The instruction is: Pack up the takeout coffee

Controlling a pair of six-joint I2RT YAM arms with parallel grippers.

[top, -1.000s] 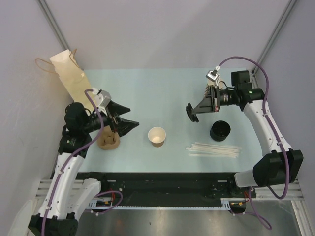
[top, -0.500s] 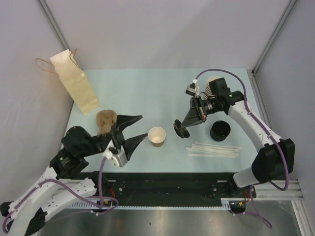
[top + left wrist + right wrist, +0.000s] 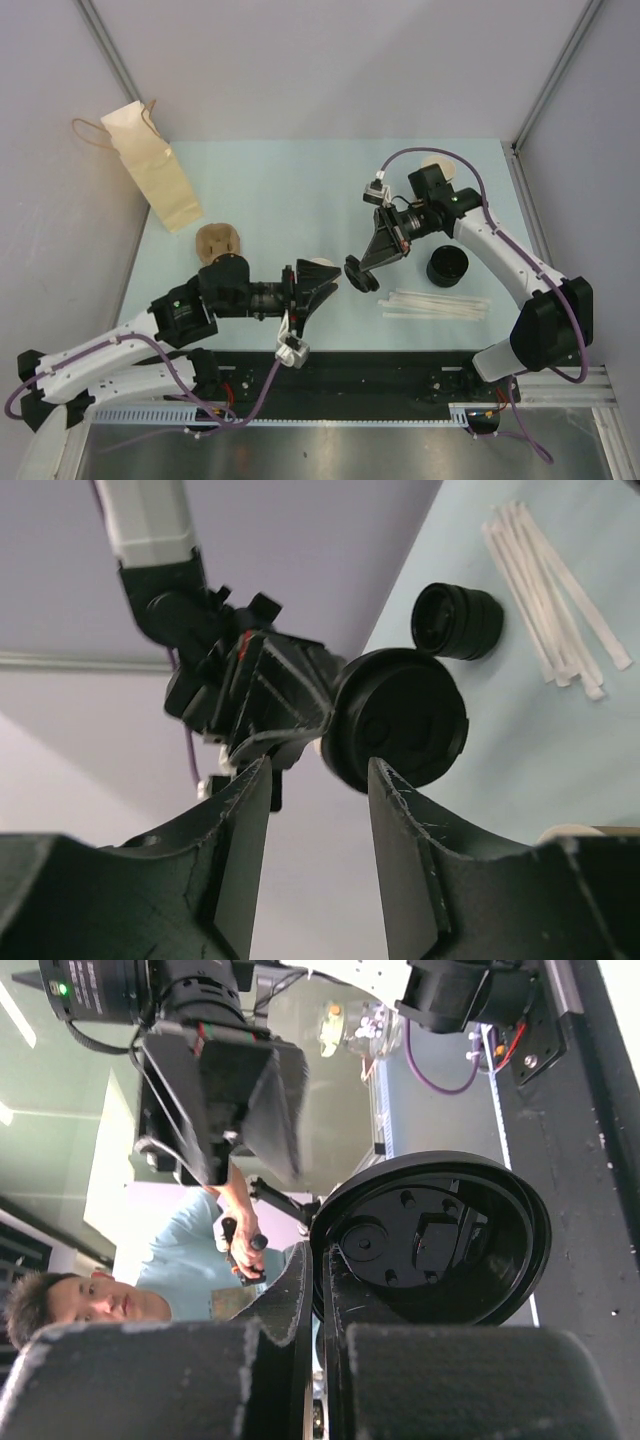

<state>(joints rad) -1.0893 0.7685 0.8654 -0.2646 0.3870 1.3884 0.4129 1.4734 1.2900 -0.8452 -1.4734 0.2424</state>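
Grey-white walls (image 3: 330,70) close the far side and both flanks of a pale blue-green table (image 3: 300,180). I take the paper cup (image 3: 318,266), upright and lidless near the table's middle, as the reference for every position below.

Right arm (image 3: 500,250): comes in from the far right of the cup. The right gripper (image 3: 355,270) is clamped on the rim of a black lid (image 3: 360,277), which it holds tilted just right of the cup, not on it. The right wrist view shows both fingers pinched onto that rim (image 3: 318,1290).

Left arm (image 3: 120,345): comes in from the near left of the cup. The left gripper (image 3: 312,283) hovers high above the table. In its wrist view the fingers stand parted with nothing between them (image 3: 320,770). No finger touches the cup wall.

Paper bag (image 3: 155,180): tan, with handles, well to the far left of the cup.

White straws (image 3: 435,303): a loose bundle lying flat to the near right of the cup.

Tan cardboard piece (image 3: 215,240): left of the cup.

Stack of black lids (image 3: 447,266): right of the cup, just beyond the straws.
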